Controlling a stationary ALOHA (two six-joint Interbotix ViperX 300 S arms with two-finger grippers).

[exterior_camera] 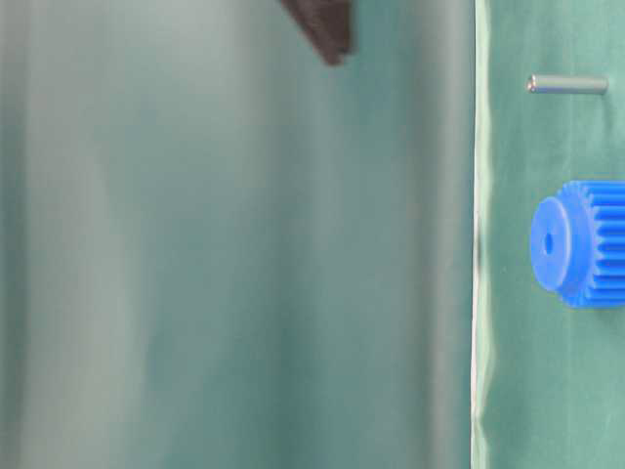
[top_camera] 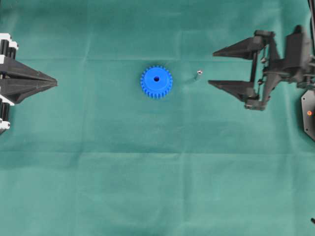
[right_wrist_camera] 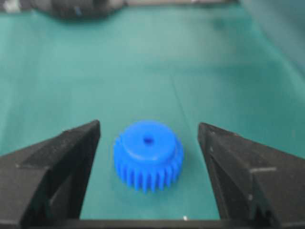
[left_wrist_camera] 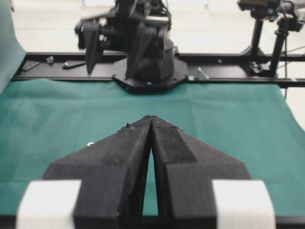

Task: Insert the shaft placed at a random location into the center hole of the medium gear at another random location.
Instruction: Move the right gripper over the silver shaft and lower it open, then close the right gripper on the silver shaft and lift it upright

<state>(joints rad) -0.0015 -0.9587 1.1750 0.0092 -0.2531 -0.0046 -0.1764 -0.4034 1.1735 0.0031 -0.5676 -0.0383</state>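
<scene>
The medium gear point(top_camera: 156, 81), bright blue, lies flat on the green cloth with its hub up and the center hole point(top_camera: 156, 78) showing dark. The shaft point(top_camera: 198, 74), a small silvery pin, stands on end to the gear's right, apart from it. My right gripper point(top_camera: 212, 68) is open and empty, its tips just right of the shaft. In the right wrist view the gear point(right_wrist_camera: 148, 155) and its hole point(right_wrist_camera: 148, 140) sit ahead between the spread fingers point(right_wrist_camera: 71, 157). My left gripper point(top_camera: 54, 82) is shut at the far left. In the table-level view the shaft point(exterior_camera: 566, 84) stands beside the gear point(exterior_camera: 586, 242).
Green cloth point(top_camera: 157, 187) covers the whole table. The right arm's base point(left_wrist_camera: 147, 71) stands at the far edge on a black rail point(left_wrist_camera: 228, 71). A dark fingertip point(exterior_camera: 327, 34) pokes into the top of the table-level view. A black plate point(top_camera: 308, 114) lies at the right edge.
</scene>
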